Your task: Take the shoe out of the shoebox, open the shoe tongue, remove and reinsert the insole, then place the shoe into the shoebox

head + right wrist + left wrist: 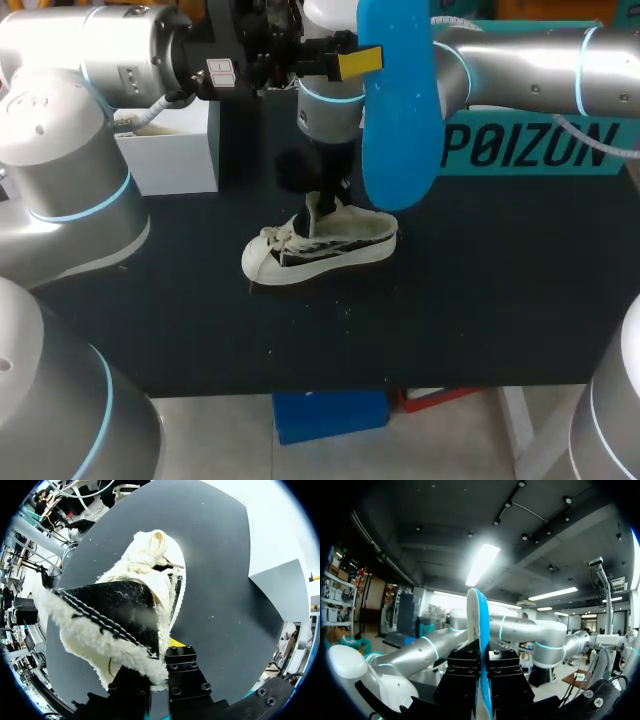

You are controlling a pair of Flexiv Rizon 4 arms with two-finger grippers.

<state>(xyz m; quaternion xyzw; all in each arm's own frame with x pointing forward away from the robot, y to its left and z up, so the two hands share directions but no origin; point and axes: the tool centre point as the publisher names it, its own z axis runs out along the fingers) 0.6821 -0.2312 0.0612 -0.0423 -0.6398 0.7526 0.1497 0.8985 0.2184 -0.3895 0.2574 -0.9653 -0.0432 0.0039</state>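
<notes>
Surface: black tabletop (500, 300), carrying the shoe and the boxes.
Shoe: cream and black sneaker (320, 250), lying on the surface near its middle, toe toward my left side, out of the box.
Shoe lining: the right wrist view shows fleecy cream trim along a black flap, which stands up from the shoe's opening.
Right end effector: (322, 205) comes down onto the top of the shoe; its fingers are clamped on the fleecy flap from both sides.
Insole: blue (400, 120), out of the shoe, held upright in the air above and behind it.
Left end effector: (365, 62) pinches the insole; the left wrist view shows it edge-on between the two fingers.
White box: (170, 150) at the far left of the surface, open on top.
Shoebox: teal (530, 150), along the far right edge behind the right arm.
</notes>
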